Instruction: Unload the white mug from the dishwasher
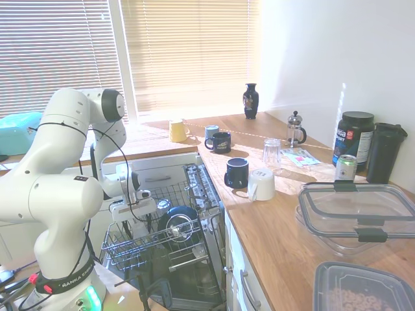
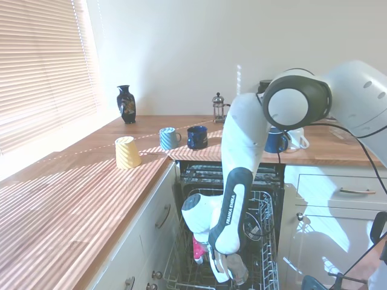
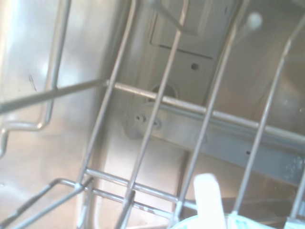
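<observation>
Several mugs stand on the wooden worktop [image 1: 279, 227] to the right of the under-counter dishwasher [image 2: 199, 172]: two navy ones [image 1: 237, 173], a pale yellow one [image 1: 177, 130] far back by the window, and a larger white mug lying near the edge. None of these is my target.

The small plain white mug [image 3: 208, 202] is, as far as I can judge, the white curved piece that shows very close in the wrist view, with a pale rim beside it, against the grey wire bars and the steel floor of the machine. Neither exterior view shows it clearly, because my own arm covers that part of the rack. So I place it low in the pulled-out grey wire rack [image 1: 188, 249], at its near left side, and not yet lifted out.

My jaws [image 1: 134, 217] are pushed down among the wires there, pointing downward, since a mug in a rack can only be reached from above. They are open, but I cannot tell whether they grip the mug.

Just right of me in the rack sits a dark blue round vessel with a shiny centre [image 1: 178, 223]. It crowds the way out, so a lift should go straight up before swinging right toward the worktop, or the mug could catch on a wire.
</observation>
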Robot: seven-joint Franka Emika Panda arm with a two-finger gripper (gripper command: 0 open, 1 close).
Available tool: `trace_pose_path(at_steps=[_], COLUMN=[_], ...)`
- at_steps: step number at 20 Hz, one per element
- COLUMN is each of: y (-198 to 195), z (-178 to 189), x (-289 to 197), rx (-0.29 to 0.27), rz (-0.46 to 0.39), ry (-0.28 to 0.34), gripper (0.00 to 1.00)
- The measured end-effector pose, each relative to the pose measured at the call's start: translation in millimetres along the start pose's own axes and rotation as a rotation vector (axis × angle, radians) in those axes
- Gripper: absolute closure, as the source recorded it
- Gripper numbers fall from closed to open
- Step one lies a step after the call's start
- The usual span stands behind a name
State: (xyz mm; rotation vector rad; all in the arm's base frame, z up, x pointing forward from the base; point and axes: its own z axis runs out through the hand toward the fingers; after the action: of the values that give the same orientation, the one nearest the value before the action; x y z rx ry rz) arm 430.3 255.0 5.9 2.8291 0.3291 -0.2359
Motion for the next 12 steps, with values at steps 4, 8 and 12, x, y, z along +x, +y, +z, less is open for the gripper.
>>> trace_pose_path(at_steps=[4, 8, 12], y=[0.9, -1.5, -2.4], z=[-0.1, -2.0, -3.7], x=[0.5, 1.5, 2.4], rx=[-0.005, 0.003, 0.008], rz=[0.003, 0.011, 0.022], ry=[0.011, 0.022, 0.027], gripper=[1.00, 1.00, 1.00])
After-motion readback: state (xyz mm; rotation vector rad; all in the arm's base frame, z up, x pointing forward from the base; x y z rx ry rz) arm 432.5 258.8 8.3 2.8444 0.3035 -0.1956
